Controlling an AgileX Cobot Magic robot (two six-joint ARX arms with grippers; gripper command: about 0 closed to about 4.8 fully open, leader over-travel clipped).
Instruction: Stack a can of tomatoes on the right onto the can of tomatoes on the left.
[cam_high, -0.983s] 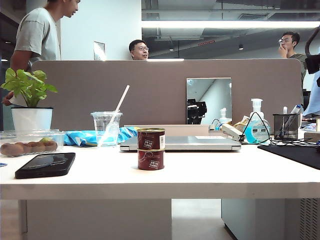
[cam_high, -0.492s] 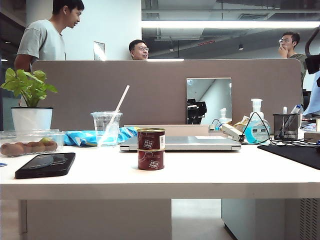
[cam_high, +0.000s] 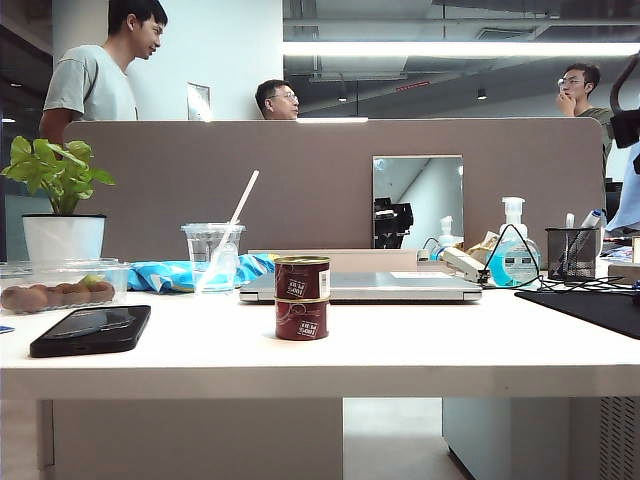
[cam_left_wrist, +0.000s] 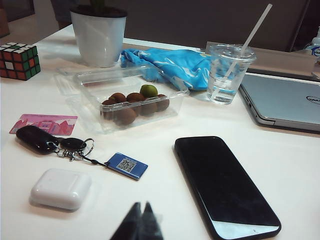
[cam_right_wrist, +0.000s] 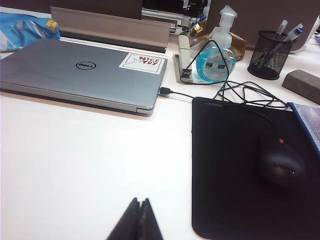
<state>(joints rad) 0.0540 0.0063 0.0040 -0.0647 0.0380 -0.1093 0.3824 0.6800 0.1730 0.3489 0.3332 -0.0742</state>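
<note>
Top can (cam_high: 302, 277) sits squarely on bottom can (cam_high: 301, 320); stack looks done. My left gripper (cam_left_wrist: 140, 221), right gripper (cam_right_wrist: 139, 217) both closed, empty. Park clear, avoid nudging stack.

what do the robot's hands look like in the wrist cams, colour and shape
Only the fingertips show. The left hand is two dark, nearly black fingers tapering to a point, pressed together. The right hand looks the same: two dark wedge-shaped fingers. No cables or markings are visible on either.

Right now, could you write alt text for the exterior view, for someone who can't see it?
Two dark red tomato cans stand stacked on a white table, in front of a closed laptop. A phone lies to the left; neither robot gripper appears here.
</note>
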